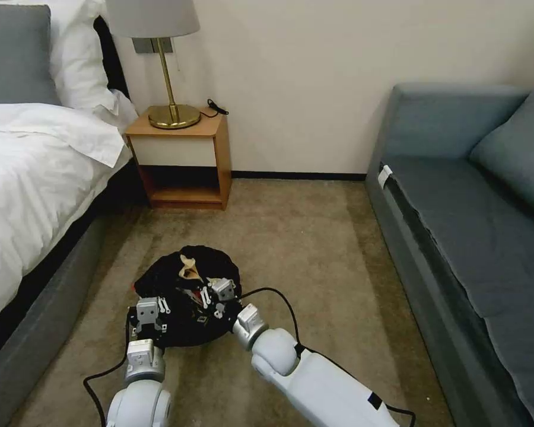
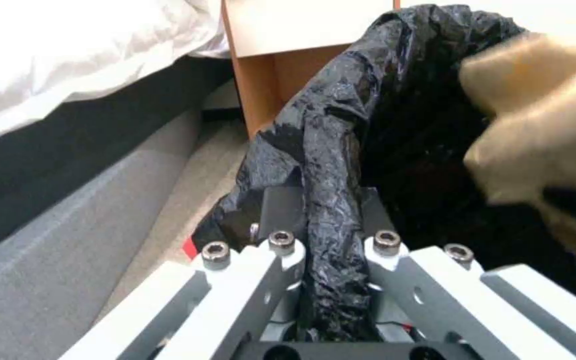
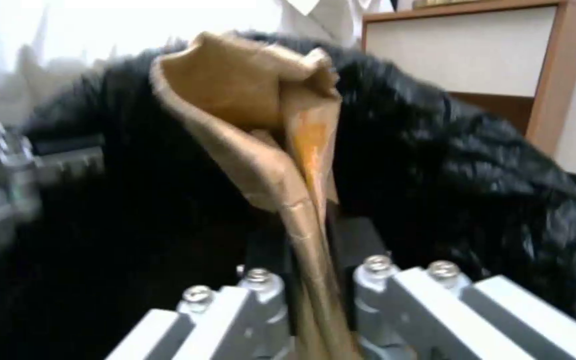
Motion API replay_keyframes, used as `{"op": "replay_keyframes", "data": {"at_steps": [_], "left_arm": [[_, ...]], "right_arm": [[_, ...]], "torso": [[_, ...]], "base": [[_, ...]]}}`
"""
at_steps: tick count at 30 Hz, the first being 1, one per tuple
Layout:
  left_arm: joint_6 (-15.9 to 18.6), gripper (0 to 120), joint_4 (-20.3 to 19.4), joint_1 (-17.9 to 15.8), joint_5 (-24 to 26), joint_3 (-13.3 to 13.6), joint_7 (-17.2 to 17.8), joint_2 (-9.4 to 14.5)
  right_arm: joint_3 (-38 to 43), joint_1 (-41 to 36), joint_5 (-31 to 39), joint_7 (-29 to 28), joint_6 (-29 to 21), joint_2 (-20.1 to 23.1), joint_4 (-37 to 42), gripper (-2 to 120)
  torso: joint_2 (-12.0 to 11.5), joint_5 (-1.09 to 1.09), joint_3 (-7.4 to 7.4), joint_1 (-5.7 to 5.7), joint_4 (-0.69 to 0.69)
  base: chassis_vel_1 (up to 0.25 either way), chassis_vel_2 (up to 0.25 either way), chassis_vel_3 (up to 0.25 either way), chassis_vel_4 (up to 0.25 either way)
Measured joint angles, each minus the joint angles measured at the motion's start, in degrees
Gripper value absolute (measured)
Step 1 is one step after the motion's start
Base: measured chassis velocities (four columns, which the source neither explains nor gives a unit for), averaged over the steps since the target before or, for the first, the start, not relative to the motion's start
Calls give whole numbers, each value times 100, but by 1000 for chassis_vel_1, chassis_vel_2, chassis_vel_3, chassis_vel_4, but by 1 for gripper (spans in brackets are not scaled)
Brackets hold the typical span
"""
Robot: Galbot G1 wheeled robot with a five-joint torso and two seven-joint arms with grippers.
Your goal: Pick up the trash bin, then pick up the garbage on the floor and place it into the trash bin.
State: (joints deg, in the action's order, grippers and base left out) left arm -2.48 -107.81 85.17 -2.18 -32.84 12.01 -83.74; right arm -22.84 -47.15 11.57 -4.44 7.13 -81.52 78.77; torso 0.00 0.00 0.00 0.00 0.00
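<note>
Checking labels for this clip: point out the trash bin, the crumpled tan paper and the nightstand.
trash bin [image 1: 160, 279]: head view, black bag at rim.
crumpled tan paper [image 3: 248, 110]: right wrist view, upper fold.
nightstand [image 1: 178, 151]: head view, white drawer front.

So the trash bin [image 1: 187, 296] sits on the floor [image 1: 314, 249] between the bed [image 1: 35, 178] on the left and the sofa [image 1: 469, 225] on the right. Nightstand [image 1: 181, 157] is behind it against the wall, beside the bed, with a lamp [image 1: 172, 89] on top. Paper [image 1: 190, 270] pokes up inside the bin.
</note>
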Motion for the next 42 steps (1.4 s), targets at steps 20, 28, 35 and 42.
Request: {"op": "replay_keyframes", "data": {"at_steps": [20, 28, 35, 42], "left_arm": [[30, 4, 129, -128, 105, -61, -8, 71], [30, 4, 101, -94, 134, -103, -10, 102], [-2, 4, 59, -50, 160, -129, -11, 100], [-94, 4, 181, -88, 164, -117, -1, 49]], "right_arm": [[82, 52, -351, -49, 85, 43, -15, 91], [928, 395, -13, -214, -84, 81, 102, 100], [1862, 853, 121, -366, -179, 255, -899, 100], [2654, 961, 176, -402, -2, 355, -2330, 100]], "torso": [[0, 0, 0, 0, 0], [0, 1, 1, 0, 1], [0, 2, 1, 0, -1], [0, 1, 1, 0, -1]], "base": [[0, 0, 0, 0], [0, 0, 0, 0], [0, 0, 0, 0], [0, 0, 0, 0]]}}
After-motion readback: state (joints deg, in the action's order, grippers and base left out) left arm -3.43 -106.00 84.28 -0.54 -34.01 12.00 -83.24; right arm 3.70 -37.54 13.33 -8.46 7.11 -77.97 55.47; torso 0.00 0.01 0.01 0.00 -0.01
